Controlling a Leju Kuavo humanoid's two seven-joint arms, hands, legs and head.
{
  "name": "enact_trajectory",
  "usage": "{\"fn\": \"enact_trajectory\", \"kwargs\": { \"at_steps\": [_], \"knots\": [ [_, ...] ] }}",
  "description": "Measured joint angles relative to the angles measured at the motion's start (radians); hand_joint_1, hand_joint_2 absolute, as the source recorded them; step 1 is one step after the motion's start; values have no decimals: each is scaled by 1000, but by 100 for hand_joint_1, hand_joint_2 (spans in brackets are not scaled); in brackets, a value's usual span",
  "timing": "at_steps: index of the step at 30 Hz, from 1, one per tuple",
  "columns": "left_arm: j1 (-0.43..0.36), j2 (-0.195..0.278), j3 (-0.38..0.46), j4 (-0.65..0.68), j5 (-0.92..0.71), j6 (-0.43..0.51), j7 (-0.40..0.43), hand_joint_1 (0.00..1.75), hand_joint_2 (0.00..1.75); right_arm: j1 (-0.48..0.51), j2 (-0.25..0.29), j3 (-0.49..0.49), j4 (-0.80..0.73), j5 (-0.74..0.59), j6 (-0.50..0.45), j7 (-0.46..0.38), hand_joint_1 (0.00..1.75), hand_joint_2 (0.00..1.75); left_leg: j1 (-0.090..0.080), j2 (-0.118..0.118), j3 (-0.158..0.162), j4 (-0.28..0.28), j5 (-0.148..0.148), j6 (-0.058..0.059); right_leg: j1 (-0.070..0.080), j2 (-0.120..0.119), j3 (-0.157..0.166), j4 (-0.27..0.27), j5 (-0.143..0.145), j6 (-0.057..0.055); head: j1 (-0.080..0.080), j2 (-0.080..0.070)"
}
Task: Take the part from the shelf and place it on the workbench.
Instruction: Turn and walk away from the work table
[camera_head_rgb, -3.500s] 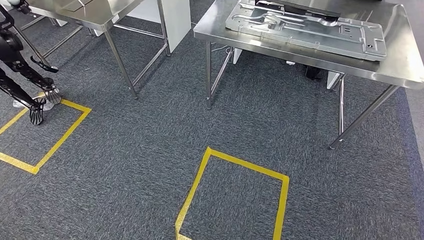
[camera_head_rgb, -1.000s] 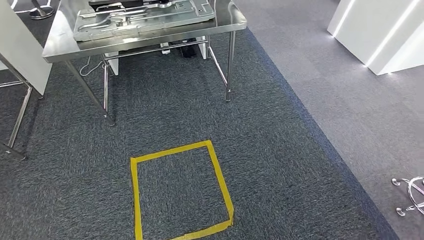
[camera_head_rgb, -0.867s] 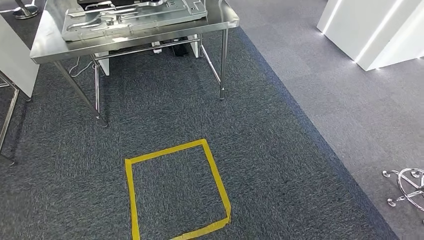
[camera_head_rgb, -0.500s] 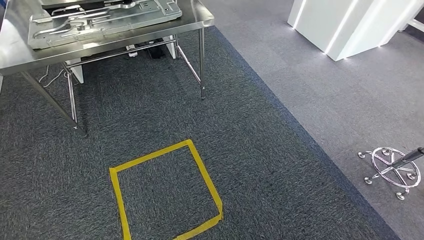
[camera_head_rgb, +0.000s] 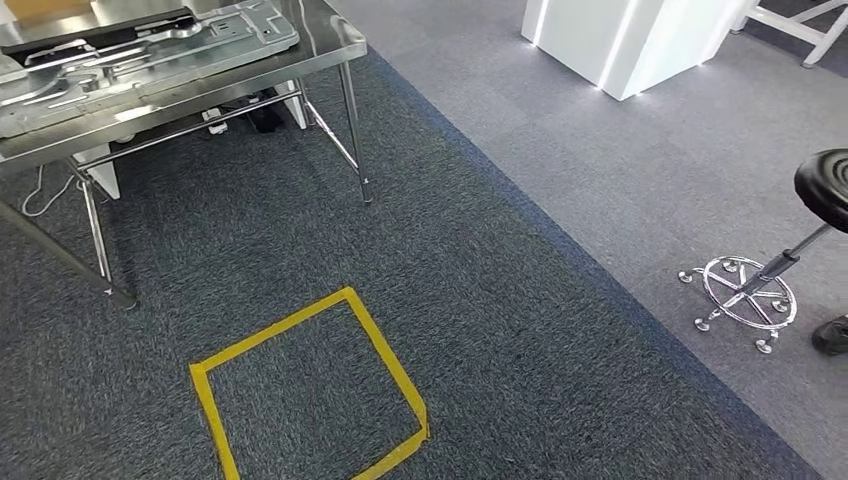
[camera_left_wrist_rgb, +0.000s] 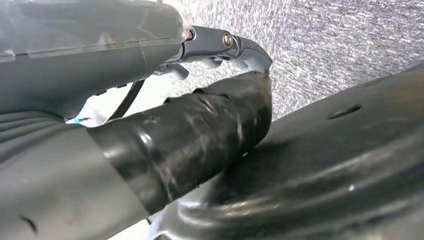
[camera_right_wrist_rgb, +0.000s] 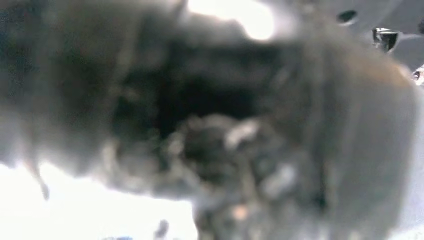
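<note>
**Steel bench, taped carpet, stool**

At far left, a steel workbench (camera_head_rgb: 330, 45) carries a flat metal part (camera_head_rgb: 150, 50). A yellow tape square (camera_head_rgb: 300, 390) marks dark carpet (camera_head_rgb: 500, 330). A black stool (camera_head_rgb: 790, 250) stands right. Left hand (camera_left_wrist_rgb: 150, 135) and right hand (camera_right_wrist_rgb: 225, 135): grip unclear.

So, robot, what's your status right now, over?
Left hand hangs low, fingers unclear; right hand blurred. Metal panel lies on steel table, upper left. Yellow taped square ahead, stool off right.
</note>
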Motion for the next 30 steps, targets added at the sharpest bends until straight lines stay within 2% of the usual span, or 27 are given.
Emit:
{"fn": "enact_trajectory", "kwargs": {
  "at_steps": [1,2,3,4,6,7,8,10,11,12,13,14,15,16,17,18,19,21,23,25,27,28,29,30],
  "knots": [
    [2,0,6,0,24,-10,-3,0,0,-1,2,2,0,3,0,0,0,0,2,-18,27,-65,29,0,1,11,-2,7,-3,5,0,0],
    [4,-1,18,-1,59,-24,-10,0,0,-2,3,4,0,3,0,-1,0,0,3,-33,45,-112,46,3,2,20,-6,14,-6,11,0,0],
    [6,-4,36,-2,101,-42,-24,0,0,-2,3,4,0,2,-1,-1,0,0,3,-43,54,-137,50,6,3,28,-11,19,-8,17,0,0],
    [7,-7,59,-3,146,-61,-41,0,0,0,3,4,0,-1,-2,0,0,0,1,-44,55,-142,46,11,2,36,-16,22,-7,23,0,0],
    [8,-18,109,-6,216,-95,-71,0,0,5,3,4,0,-7,-7,4,0,0,-1,-27,57,-146,51,26,-2,42,-20,23,-7,34,0,0],
    [8,-22,130,-7,235,-112,-80,0,0,7,3,4,1,-11,-9,8,0,0,-1,-19,60,-151,54,34,-2,30,-25,34,-15,38,0,0],
    [9,-26,149,-8,245,-128,-83,0,0,8,3,4,1,-16,-11,11,0,0,0,-8,61,-155,57,40,-1,9,-40,66,-35,42,0,0],
    [11,-28,172,-8,240,-152,-78,0,0,9,3,3,1,-31,-11,16,0,0,-2,13,62,-158,58,48,0,-36,-98,183,-98,49,1,0],
    [12,-29,177,-8,232,-155,-72,0,0,9,3,2,1,-39,-10,18,0,0,-4,26,61,-158,57,50,0,-47,-133,250,-126,51,1,0],
    [11,-30,179,-8,222,-154,-66,0,0,10,3,0,1,-46,-10,21,0,0,-6,37,61,-158,55,51,-1,-52,-156,296,-138,52,1,0],
    [10,-32,179,-8,211,-150,-62,0,0,12,3,-2,1,-50,-10,25,0,0,-8,47,63,-158,53,52,-1,-54,-162,308,-131,51,1,0],
    [8,-34,179,-8,201,-146,-59,0,0,14,3,-4,1,-53,-10,34,0,0,-9,57,66,-158,51,52,0,-58,-146,275,-104,48,1,0],
    [8,-36,179,-8,195,-145,-58,0,0,15,3,-6,2,-55,-10,47,0,0,-11,65,70,-158,48,51,1,-65,-112,211,-67,44,1,0],
    [7,-39,179,-8,193,-146,-57,0,0,15,3,-7,3,-55,-9,62,0,0,-12,73,74,-158,44,50,5,-84,-74,137,-38,36,1,0],
    [8,-42,179,-8,194,-148,-56,0,0,15,4,-7,3,-55,-8,77,0,0,-15,80,79,-158,41,47,10,-101,-42,74,-16,28,1,0],
    [8,-44,180,-8,198,-149,-56,0,0,15,5,-7,4,-54,-7,88,0,0,-17,85,82,-158,39,44,15,-112,-25,38,-7,22,1,0],
    [9,-46,180,-8,202,-150,-56,0,0,15,6,-7,4,-54,-6,96,0,0,-19,91,84,-160,38,40,19,-119,-20,24,-7,16,1,0],
    [9,-47,180,-8,206,-152,-53,0,0,16,10,-8,6,-55,-5,104,0,0,-21,101,89,-165,36,31,17,-101,-22,18,-1,9,1,0],
    [5,-47,181,-7,201,-156,-31,0,0,15,15,-8,7,-54,-5,106,0,0,-21,73,83,-146,17,22,8,-85,-17,2,7,-1,0,0],
    [-3,-49,181,-7,192,-160,2,0,0,14,19,-8,7,-51,-6,99,0,0,-20,26,42,-56,-38,16,4,-71,-14,-6,13,-8,-1,0],
    [-12,-50,181,-7,183,-162,31,0,0,13,20,-8,7,-45,-6,91,0,0,-20,10,-17,68,-93,12,6,-54,-15,-6,13,-11,-1,0],
    [-16,-50,181,-7,179,-162,42,0,0,13,20,-8,7,-39,-8,88,0,0,-21,8,-35,106,-98,10,7,-43,-14,-5,13,-11,-1,0],
    [-19,-50,181,-7,179,-162,49,0,0,13,20,-6,7,-30,-9,84,0,0,-20,6,-36,107,-81,9,7,-30,-14,-3,13,-11,-1,0],
    [-20,-50,181,-7,181,-162,52,0,0,13,20,-4,7,-19,-11,80,0,0,-18,2,-22,74,-48,8,7,-15,-13,0,12,-10,-1,0]
  ]
}}
